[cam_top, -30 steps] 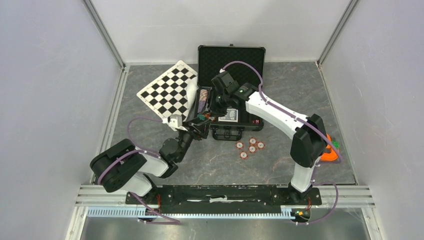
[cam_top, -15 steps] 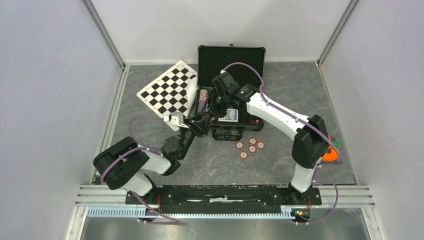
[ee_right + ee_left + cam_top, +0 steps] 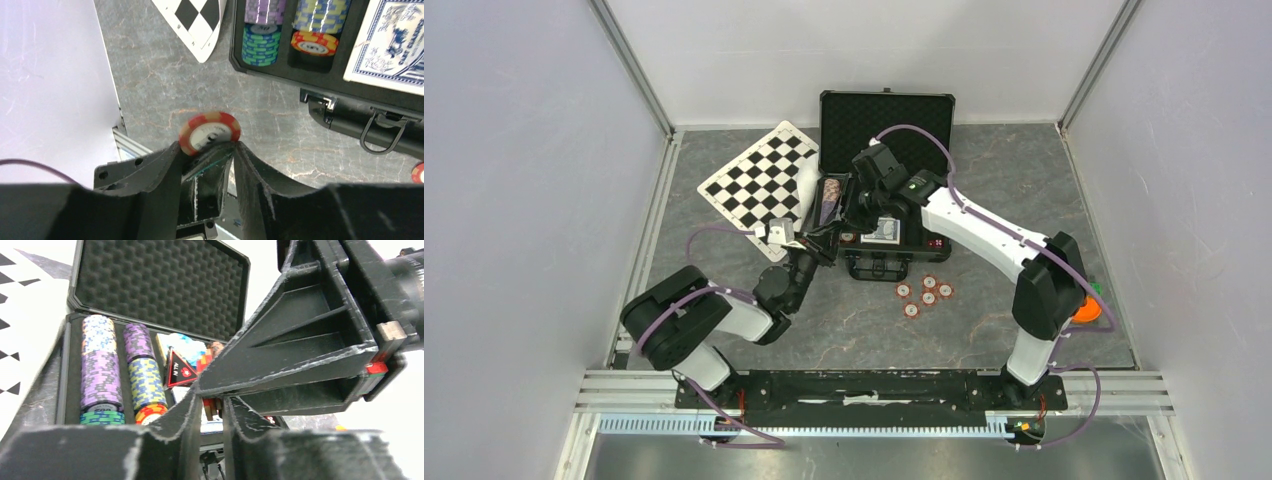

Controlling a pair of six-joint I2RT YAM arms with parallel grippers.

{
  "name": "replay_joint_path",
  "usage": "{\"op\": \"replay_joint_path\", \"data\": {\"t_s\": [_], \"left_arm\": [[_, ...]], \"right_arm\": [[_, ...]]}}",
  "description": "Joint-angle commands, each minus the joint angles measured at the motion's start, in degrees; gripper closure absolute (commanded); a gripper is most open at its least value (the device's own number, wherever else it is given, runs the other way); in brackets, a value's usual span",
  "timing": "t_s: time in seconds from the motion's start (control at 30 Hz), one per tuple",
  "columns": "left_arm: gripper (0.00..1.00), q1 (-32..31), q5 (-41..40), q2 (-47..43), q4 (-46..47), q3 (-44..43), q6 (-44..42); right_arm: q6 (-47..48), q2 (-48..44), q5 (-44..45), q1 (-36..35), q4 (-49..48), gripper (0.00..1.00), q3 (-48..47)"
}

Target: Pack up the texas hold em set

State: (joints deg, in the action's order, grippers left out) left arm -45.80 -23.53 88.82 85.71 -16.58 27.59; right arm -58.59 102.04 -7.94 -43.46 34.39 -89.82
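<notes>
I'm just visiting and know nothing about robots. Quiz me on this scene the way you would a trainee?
1. True or false: the lid of the black foam-lined case is shut.
2. The right tool holds: A) a red die; B) a red-and-cream striped round poker chip; C) a card deck.
3. Fill in: ___ loose striped chips lie on the grey table in front of the case.
Key: 1 false; 2 B; 3 five.

Bright, even overhead light; soft shadows on table [image 3: 984, 320]. Left wrist view: right side blown out white, left pincer [image 3: 210, 405] blurry up close. Top view sharp.
</notes>
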Motion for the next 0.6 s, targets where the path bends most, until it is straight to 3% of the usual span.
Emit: {"op": "replay_joint_path", "data": {"t_s": [0.0,0.07,0.27,0.3,0.33,0.37,0.4,0.47,0.57], "left_arm": [[0.86,0.45,-3.34,1.02,3.43,-2.29,0.1],[0.98,0.53,-3.2,1.26,3.42,-2.69,-0.69],[0.98,0.63,-2.07,0.98,3.41,-2.69,-2.92],[0.98,0.63,-2.06,0.98,3.41,-2.54,-2.98],[0.98,0.71,-2.12,1.02,3.41,-2.37,-2.99],[0.98,0.71,-1.91,1.09,3.41,-2.19,-3.03],[0.98,0.71,-1.67,1.05,3.41,-1.94,-3.15],[0.98,0.76,-0.76,1.05,3.43,-1.47,-3.69],[0.98,1.33,1.82,0.49,3.4,-0.29,-4.5]], "right_arm": [[-1.08,-3.02,-1.59,-0.48,-2.08,1.0,0.96],[-1.44,-3.29,-1.63,-0.46,-2.68,1.0,1.63],[-1.64,-3.69,-1.12,-0.4,-3.1,0.98,2.42],[-1.59,-3.77,-0.79,-0.35,-3.0,0.92,2.29],[-1.53,-3.96,-0.29,-0.24,-3.01,0.81,2.35],[-1.27,-4.26,0.23,-0.01,-3.09,0.63,2.54],[-1.01,-4.72,0.85,0.19,-3.25,0.54,2.7],[-0.96,-5.88,2.26,0.73,-3.4,0.42,3.41],[-0.07,-7.51,2.5,2.66,-3.89,0.32,4.88]]}}
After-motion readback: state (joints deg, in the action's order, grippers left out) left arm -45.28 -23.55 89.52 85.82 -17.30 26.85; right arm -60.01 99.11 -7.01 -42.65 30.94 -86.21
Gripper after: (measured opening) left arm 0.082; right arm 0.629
